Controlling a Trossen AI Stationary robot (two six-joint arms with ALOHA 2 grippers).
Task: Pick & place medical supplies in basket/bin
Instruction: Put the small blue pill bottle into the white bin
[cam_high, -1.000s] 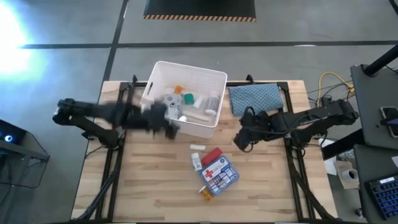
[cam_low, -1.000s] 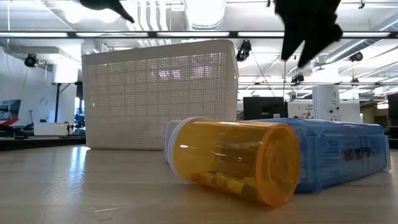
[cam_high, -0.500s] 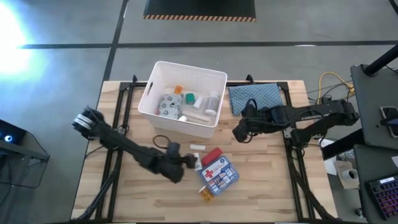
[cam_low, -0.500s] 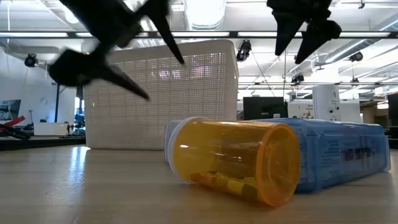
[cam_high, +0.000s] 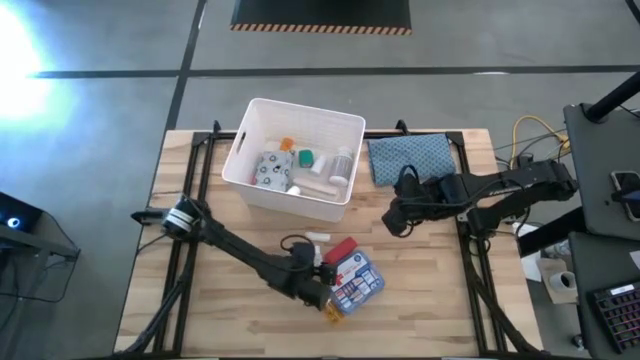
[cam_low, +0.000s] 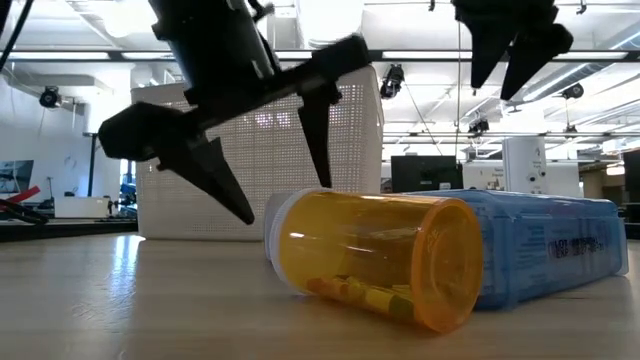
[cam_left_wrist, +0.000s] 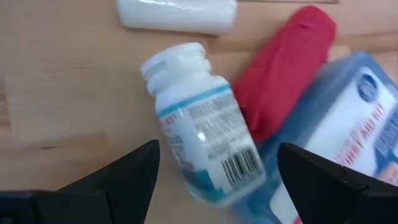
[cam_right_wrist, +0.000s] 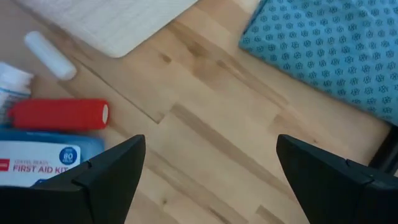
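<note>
**A:** From above, where is everything?

**B:** The white basket (cam_high: 294, 160) sits at about twelve o'clock on the table (cam_high: 430, 290), with several supplies already inside. The remaining supplies lie at about six o'clock: a first-aid kit (cam_high: 354, 281), a red roll (cam_high: 342, 249) touching its edge, a small white roll (cam_high: 317, 237) just beyond, and an orange vial (cam_high: 329, 314) at the near side. The left gripper (cam_high: 316, 283) is down among them, at nine o'clock of the kit. The right gripper (cam_high: 396, 215) hangs at about three o'clock, beside the patterned cloth (cam_high: 410, 157).

**A:** And at table height?

**B:** The orange vial (cam_low: 375, 256) lies on its side in front, the blue kit (cam_low: 550, 245) behind it, the basket (cam_low: 260, 150) farther back. The left gripper (cam_low: 265, 165) stands just behind the vial, fingers spread wide — nothing between them. The right gripper (cam_low: 512, 60) is up high, fingers apart.

**A:** Left wrist?

**B:** A white pill bottle (cam_left_wrist: 202, 148) lies on the wood between the open fingers (cam_left_wrist: 130, 177), untouched by either, leaning against the red roll (cam_left_wrist: 283, 78) and kit (cam_left_wrist: 348, 137). The white roll (cam_left_wrist: 177, 14) lies beyond.

**A:** Right wrist?

**B:** Its fingers (cam_right_wrist: 106, 177) are wide open and empty over bare wood — cloth (cam_right_wrist: 323, 50), basket corner (cam_right_wrist: 118, 22), red roll (cam_right_wrist: 59, 114) and kit (cam_right_wrist: 43, 163) in sight.
</note>
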